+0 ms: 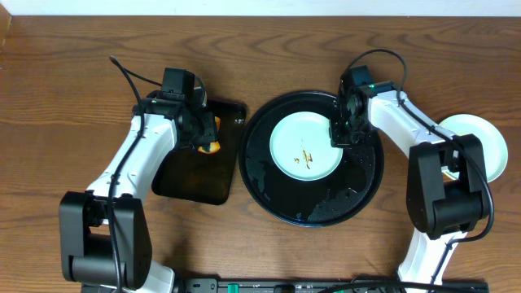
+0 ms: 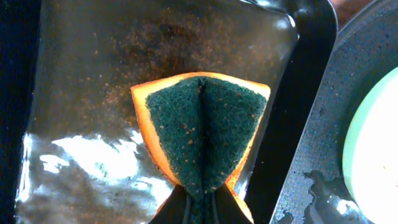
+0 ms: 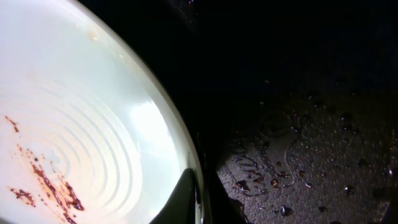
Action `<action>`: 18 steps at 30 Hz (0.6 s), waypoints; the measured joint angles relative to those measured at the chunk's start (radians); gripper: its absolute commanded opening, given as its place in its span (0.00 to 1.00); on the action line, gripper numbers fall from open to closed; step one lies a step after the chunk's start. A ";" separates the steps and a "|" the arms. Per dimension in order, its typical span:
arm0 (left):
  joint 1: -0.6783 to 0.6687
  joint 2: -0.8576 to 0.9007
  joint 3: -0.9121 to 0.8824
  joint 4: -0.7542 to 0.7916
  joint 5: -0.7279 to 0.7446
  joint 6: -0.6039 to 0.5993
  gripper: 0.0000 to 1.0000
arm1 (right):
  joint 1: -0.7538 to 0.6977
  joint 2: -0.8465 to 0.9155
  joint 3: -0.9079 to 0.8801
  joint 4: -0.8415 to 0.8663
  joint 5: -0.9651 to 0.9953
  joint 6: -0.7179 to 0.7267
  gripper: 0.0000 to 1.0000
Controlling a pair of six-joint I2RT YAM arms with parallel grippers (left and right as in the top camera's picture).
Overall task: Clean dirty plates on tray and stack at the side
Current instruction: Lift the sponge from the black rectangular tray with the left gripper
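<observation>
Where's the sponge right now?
The sponge is pinched in the left gripper, over the far end of the rectangular tray, just left of the round tray in the overhead view.

One brown wood-grain tabletop (image 1: 65, 98) is spreading out on every side of the left gripper (image 1: 207, 134) and the right gripper (image 1: 338, 140), its grain running crosswise under soft, even light, while a pale strip (image 1: 326, 5), wall or edge unclear, is bordering it beyond both grippers.
</observation>
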 measured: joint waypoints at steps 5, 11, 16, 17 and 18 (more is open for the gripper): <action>0.000 -0.003 0.000 0.025 0.021 0.059 0.07 | 0.000 0.000 0.000 0.000 0.000 0.000 0.01; 0.000 -0.082 0.000 0.070 0.027 0.108 0.08 | 0.000 0.000 0.000 0.000 0.001 0.000 0.01; 0.000 -0.189 0.000 0.119 0.008 0.130 0.08 | 0.000 0.000 0.000 0.000 0.001 0.000 0.01; 0.000 -0.205 0.000 0.129 0.004 0.132 0.08 | 0.000 0.000 0.000 0.000 0.001 0.000 0.01; 0.000 -0.220 0.000 0.139 -0.002 0.134 0.07 | 0.000 0.000 0.000 0.000 0.001 0.000 0.01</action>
